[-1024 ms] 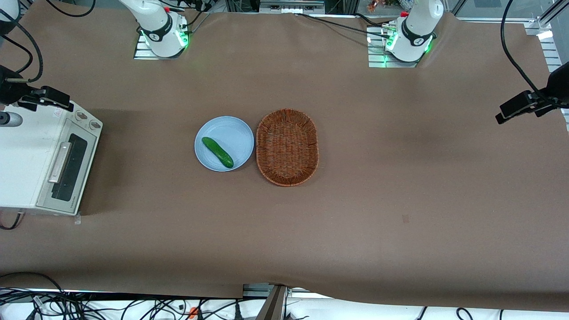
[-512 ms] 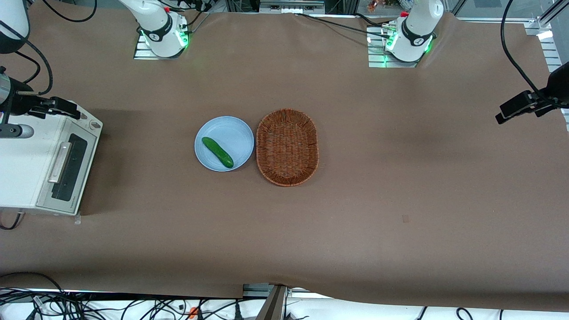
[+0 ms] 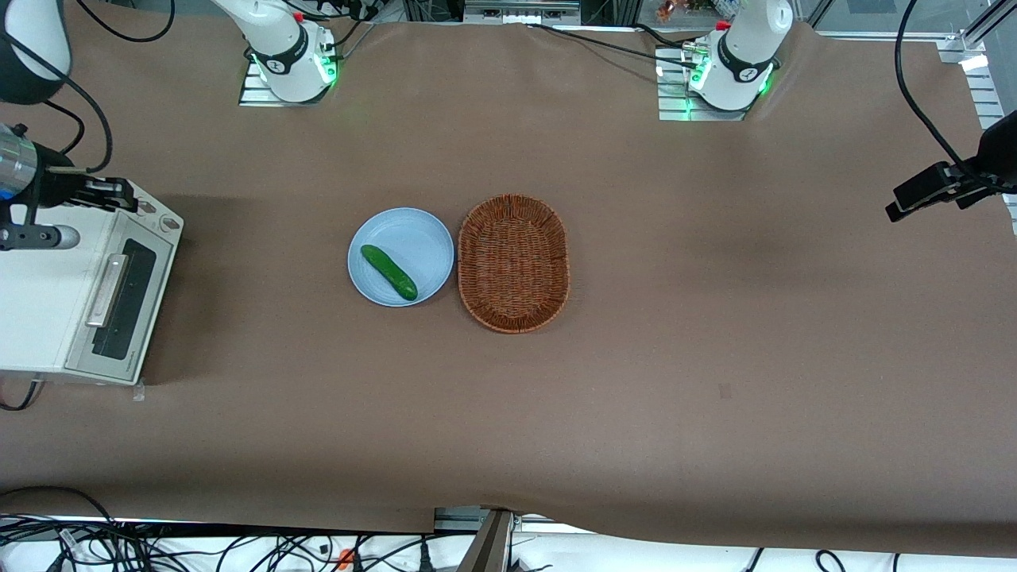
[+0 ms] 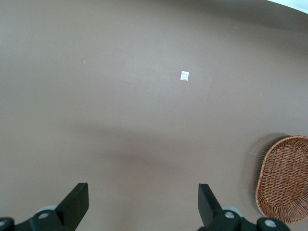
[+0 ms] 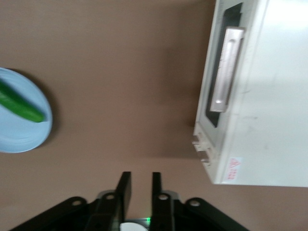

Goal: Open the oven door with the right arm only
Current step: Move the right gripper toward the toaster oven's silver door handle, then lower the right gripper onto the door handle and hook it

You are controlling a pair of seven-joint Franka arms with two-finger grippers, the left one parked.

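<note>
Tool [image 3: 111, 193], nearly closed and empty, has shifted along the oven [image 3: 48, 318] top; oven door [image 3: 119, 306] remains shut.

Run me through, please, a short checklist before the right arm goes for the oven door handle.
1. Oven door shut, ready to be pulled: ok.
2. Silver handle free of anything on or against it: ok.
3. End effector lined up on the handle: not ok. It hovers by the knob end of the oven, farther from the front camera than the handle.
4. Fingers spread enough to take the bar: not ok, only a narrow gap, holding nothing.
5. Bare table in front of the door for its swing: ok. The blue plate with the cucumber sits well clear.
</note>
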